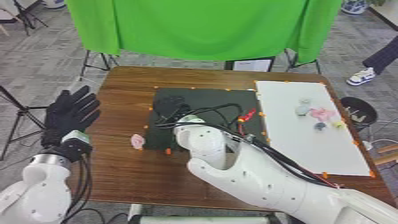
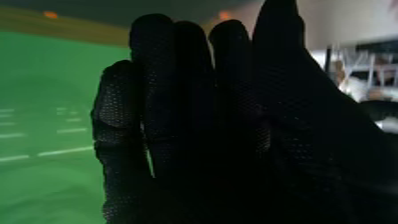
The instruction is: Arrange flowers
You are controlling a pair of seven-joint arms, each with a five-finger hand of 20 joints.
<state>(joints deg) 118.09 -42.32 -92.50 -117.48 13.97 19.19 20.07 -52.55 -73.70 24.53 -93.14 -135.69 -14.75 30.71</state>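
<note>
A pale-pink flower (image 1: 137, 141) lies on the worktop (image 1: 120, 175), at the dark mat's (image 1: 218, 96) eight o'clock; pink, yellow and greyish blooms (image 1: 322, 114) cluster at three o'clock.

No words, labels, brands, numbers or signs are legible in either view.
</note>
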